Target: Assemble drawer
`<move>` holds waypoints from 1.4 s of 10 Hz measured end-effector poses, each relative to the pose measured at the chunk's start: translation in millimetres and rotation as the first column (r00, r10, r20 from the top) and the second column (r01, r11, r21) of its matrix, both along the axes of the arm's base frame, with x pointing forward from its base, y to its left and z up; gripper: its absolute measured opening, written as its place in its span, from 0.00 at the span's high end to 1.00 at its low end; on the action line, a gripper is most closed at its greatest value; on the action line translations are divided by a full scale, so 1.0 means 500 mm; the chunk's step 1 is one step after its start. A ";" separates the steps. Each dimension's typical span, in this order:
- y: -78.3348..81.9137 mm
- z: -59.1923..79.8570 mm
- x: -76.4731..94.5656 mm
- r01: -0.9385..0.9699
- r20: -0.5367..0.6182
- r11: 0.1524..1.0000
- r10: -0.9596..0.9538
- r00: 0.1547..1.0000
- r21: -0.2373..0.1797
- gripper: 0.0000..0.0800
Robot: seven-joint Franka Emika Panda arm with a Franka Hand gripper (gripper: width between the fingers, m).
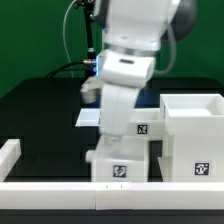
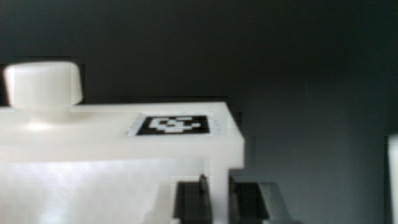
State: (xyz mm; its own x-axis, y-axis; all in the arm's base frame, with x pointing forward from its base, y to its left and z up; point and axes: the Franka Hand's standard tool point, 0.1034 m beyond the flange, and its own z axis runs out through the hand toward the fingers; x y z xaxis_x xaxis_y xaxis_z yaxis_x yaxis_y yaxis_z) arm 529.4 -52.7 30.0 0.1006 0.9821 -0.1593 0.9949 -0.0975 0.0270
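A white robot arm (image 1: 125, 70) reaches down over a black surface (image 1: 40, 110) onto a small white plastic tray (image 1: 120, 165). The tray stands against the low white rail (image 1: 60, 190) along the near edge and shows a black-and-white square tag (image 1: 120, 172) on its front.

Just beside the tray, on the exterior view's right, stands the large white boxy housing (image 1: 195, 140). Its top is open and it carries a square tag of its own (image 1: 203, 170). Tray and housing do not touch. Another tagged white face (image 1: 142, 128) shows between the arm and the housing, but the arm hides which part it belongs to.

From the wrist view, the tray (image 2: 107, 165) fills the lower part of the picture. Its round white knob (image 2: 39, 85) sticks out sideways from one side, and a square tag (image 2: 173, 125) lies on that same side.

The jaws are pressed almost together, their dark fingers (image 2: 192, 200) right at the tray's body. A thin white wall of the tray is held between them.

A second low rail (image 1: 10, 155) edges the surface on the exterior view's left.
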 end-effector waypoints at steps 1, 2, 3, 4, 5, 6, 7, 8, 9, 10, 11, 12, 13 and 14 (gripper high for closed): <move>-0.029 0.000 0.001 0.012 0.006 1.000 -0.012 1.000 0.000 0.96; -0.048 0.000 0.005 0.011 0.004 1.000 -0.011 1.000 -0.002 0.96; -0.060 0.001 0.007 0.024 0.005 1.000 -0.024 1.000 -0.003 0.96; -0.061 0.001 0.006 0.031 0.003 1.000 -0.031 1.000 -0.004 0.96; -0.060 0.001 0.007 0.030 0.004 1.000 -0.030 1.000 -0.004 0.96; -0.061 0.000 0.006 0.030 0.003 1.000 -0.030 1.000 -0.004 0.96; -0.061 0.000 0.006 0.031 0.003 1.000 -0.030 1.000 -0.004 0.74; -0.061 0.000 0.006 0.031 0.003 1.000 -0.031 1.000 -0.004 0.74; -0.061 0.000 0.004 0.032 -0.009 0.999 -0.032 0.999 -0.005 0.48; -0.062 0.004 0.003 0.037 -0.048 0.999 -0.037 0.998 -0.012 0.31; -0.066 0.008 0.011 0.037 -0.047 0.999 -0.037 0.998 -0.009 0.22; -0.061 0.006 0.014 0.039 -0.055 0.999 -0.040 0.998 -0.011 0.22; -0.053 0.007 0.016 0.030 -0.064 1.000 -0.031 0.997 -0.001 0.20; -0.060 0.011 0.016 0.038 -0.061 0.998 -0.035 0.998 0.045 0.20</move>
State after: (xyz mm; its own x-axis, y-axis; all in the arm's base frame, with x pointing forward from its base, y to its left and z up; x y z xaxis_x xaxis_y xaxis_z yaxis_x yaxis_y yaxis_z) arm 537.6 -82.7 35.4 0.1285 0.9843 -0.1207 0.9903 -0.1339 -0.0381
